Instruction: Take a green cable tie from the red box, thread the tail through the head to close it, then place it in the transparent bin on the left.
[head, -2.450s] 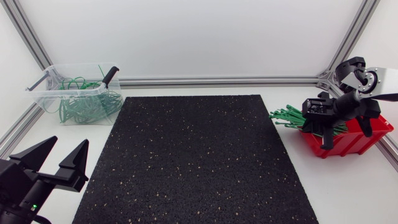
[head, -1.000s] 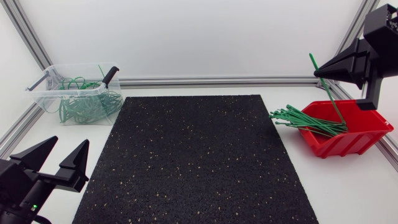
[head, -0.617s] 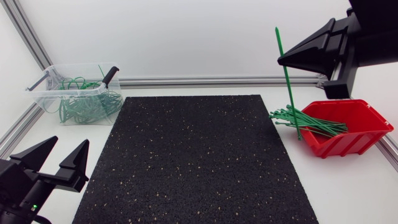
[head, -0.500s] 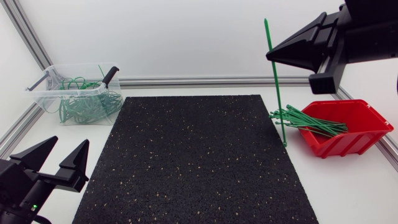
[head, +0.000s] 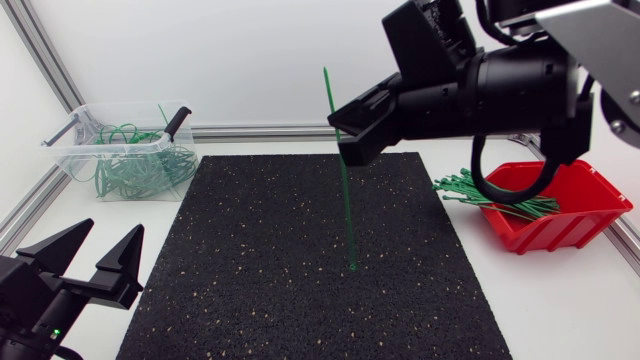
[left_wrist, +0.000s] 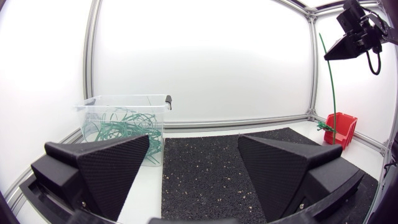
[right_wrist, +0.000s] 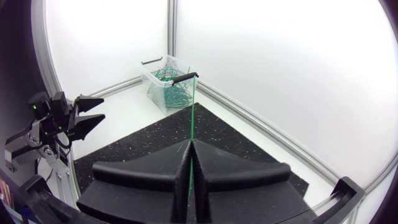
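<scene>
Two arms over a white bench (head: 570, 310). Black speckled mat (head: 280, 250) covers the bench's middle. Right arm (head: 500, 80), from the right edge, sits high over the mat's far half; right jaws together, clamped on one green cable tie (head: 346, 210). Tie hangs upright: short length above the jaws, long part below, lower end over the mat's middle; touching it or not, cannot tell. Left arm (head: 50, 290) at the near left corner, left jaws wide apart. Transparent bin (head: 75, 150) far left, holding looped green ties (head: 140, 172). Red box (head: 560, 228) at the right, straight green ties (head: 490, 195) sticking out over its left rim.
</scene>
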